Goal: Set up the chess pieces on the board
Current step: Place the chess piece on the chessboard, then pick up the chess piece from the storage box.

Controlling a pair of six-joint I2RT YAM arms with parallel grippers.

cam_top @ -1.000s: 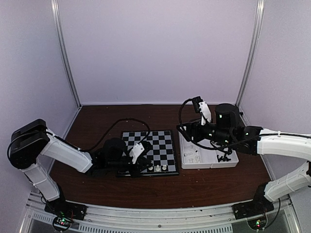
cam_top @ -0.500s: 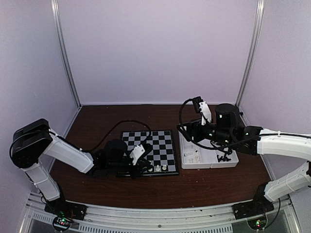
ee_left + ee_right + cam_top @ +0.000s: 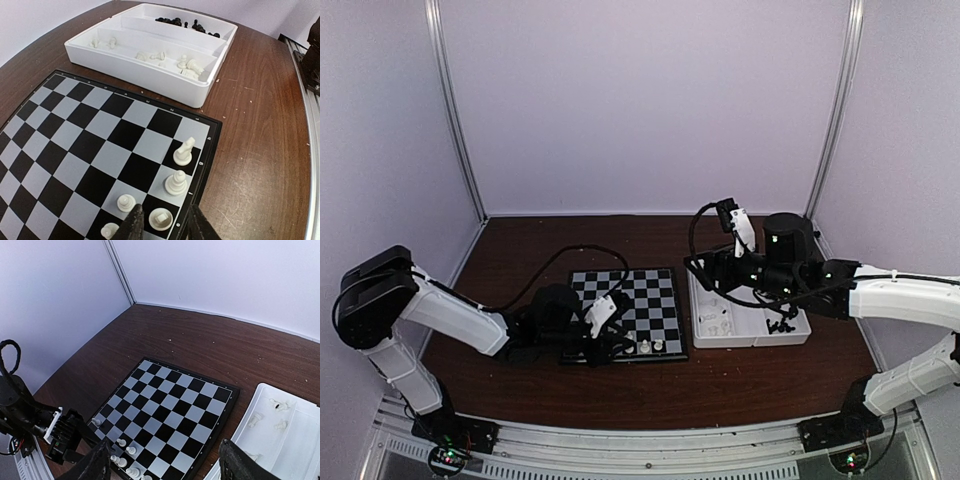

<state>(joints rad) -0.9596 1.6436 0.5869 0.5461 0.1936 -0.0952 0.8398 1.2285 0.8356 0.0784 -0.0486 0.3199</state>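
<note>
Chess pieces (image 3: 651, 346), a few white ones, stand along the near right edge of the board (image 3: 640, 285). The board lies on the brown surface (image 3: 520, 260) with a white tray (image 3: 750, 342) just beside it on the right. From overhead the left tool (image 3: 622, 346) reaches low over the board's near edge, right next to those pieces, though from up here I cannot tell how its jaws stand. Looking along the left wrist, the two dark fingers (image 3: 136, 225) stand apart on either side of a white king (image 3: 161, 218). It sits upright on a black square midway along the edge with a clear gap on the right-hand side, so the tool is released and grips nothing. Beyond the king along that edge stand a pointed white piece (image 3: 176, 182) and then a knight (image 3: 183, 151), and two pawns (image 3: 125, 202) stand one row inward. Behind the board the tray holds loose white pieces (image 3: 187, 65) in its nearer compartment and black ones (image 3: 182, 22) in the farther. From the right wrist, the right tool (image 3: 165, 446) hangs high near where board and tray meet, its fingers spread wide with nothing between them.
</note>
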